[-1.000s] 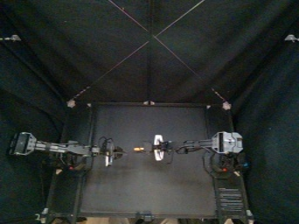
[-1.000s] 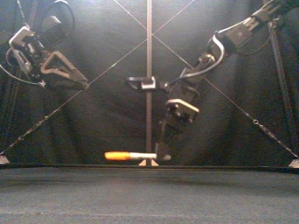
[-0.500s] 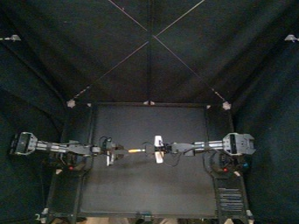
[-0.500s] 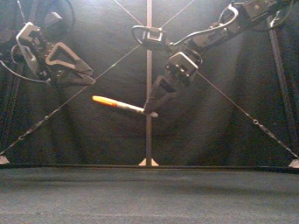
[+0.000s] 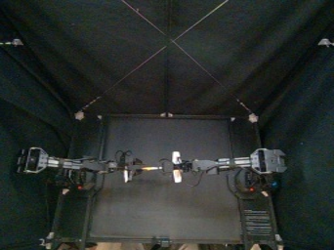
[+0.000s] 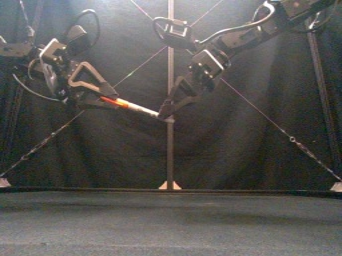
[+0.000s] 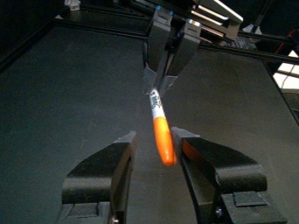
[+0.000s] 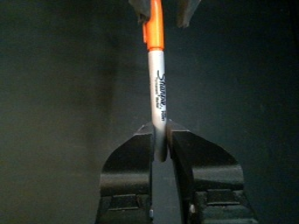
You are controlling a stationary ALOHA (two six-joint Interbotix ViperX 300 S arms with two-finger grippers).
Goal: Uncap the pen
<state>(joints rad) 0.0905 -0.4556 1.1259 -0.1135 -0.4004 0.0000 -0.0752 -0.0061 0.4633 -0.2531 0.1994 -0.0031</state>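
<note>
The right pincer point(image 8: 160, 131) grips the pen point(image 8: 158, 87); the left pincer point(image 7: 159, 136) gapes round the cap point(image 7: 165, 149), so pulling now likely slips.

Left arm point(image 5: 65, 164), right arm point(image 5: 225, 163): black, slim jointed links, pale grey blocks sitting at bases. Left claw point(image 7: 158, 140): two broad black jaws tapering toward tips, screws showing near roots. Right claw point(image 8: 159, 133): matching black jaws. White cross-plates point(image 5: 177, 159) gleaming behind claws.

Dim overall; front view hazy w/ overhead glare on curtain point(image 6: 120, 140); pen point(image 7: 160, 129) crisp in wrist views.
</note>
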